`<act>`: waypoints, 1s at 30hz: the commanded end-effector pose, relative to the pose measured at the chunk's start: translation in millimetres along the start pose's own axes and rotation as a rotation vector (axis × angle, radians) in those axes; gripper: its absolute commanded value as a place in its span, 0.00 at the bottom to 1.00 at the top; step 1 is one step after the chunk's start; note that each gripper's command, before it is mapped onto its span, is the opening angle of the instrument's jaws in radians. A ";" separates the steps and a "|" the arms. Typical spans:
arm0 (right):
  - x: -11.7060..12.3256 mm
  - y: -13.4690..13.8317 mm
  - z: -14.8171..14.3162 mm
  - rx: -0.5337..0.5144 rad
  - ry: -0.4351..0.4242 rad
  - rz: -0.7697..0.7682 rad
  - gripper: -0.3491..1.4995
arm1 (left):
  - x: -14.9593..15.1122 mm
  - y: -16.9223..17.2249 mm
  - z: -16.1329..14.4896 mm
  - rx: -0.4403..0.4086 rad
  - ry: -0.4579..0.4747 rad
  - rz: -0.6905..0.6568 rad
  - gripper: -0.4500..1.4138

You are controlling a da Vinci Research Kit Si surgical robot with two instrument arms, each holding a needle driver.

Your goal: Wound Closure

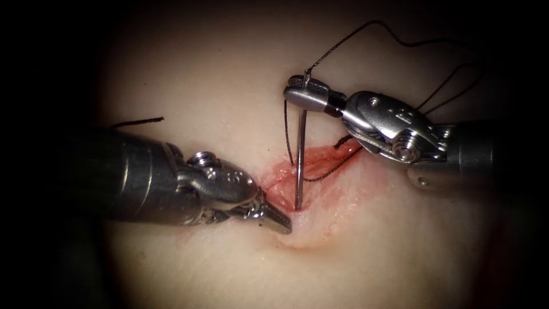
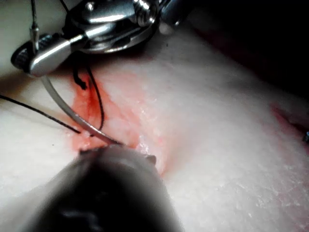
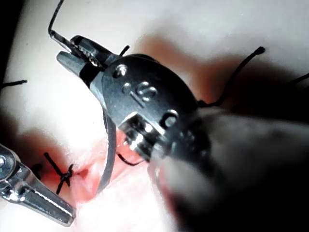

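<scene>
My right tool (image 1: 293, 92) has its jaws shut on the curved needle (image 1: 300, 154) close to its tail end. The needle hangs down from the jaws, and its point meets the tissue (image 1: 229, 68) inside the red cut (image 1: 326, 160); how deep it sits is unclear. Black thread (image 1: 343, 41) leaves the needle's tail and loops off to the right. More thread (image 1: 323, 175) lies across the cut. My left tool (image 1: 280, 222) rests with shut jaws on the tissue just left of the needle's point, with nothing seen between them. The left wrist view shows the needle (image 2: 67, 110) curving from the right tool (image 2: 21, 58) into the cut.
A short cut end of thread (image 1: 137, 121) lies on the tissue at the left, above the left tool's shaft. In the right wrist view a knotted stitch (image 3: 63, 175) sits in the cut beside the left tool (image 3: 58, 212). Red fluid stains the cut's edges.
</scene>
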 end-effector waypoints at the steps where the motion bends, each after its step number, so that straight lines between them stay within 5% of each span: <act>1: -0.1 -0.1 0.8 0.001 0.002 0.012 0.00 | 0.1 -0.2 0.7 0.000 0.000 0.000 0.07; 30: -2.0 -1.0 0.6 -0.006 -0.036 0.179 0.00 | 0.0 -0.2 0.8 -0.002 -0.003 0.001 0.06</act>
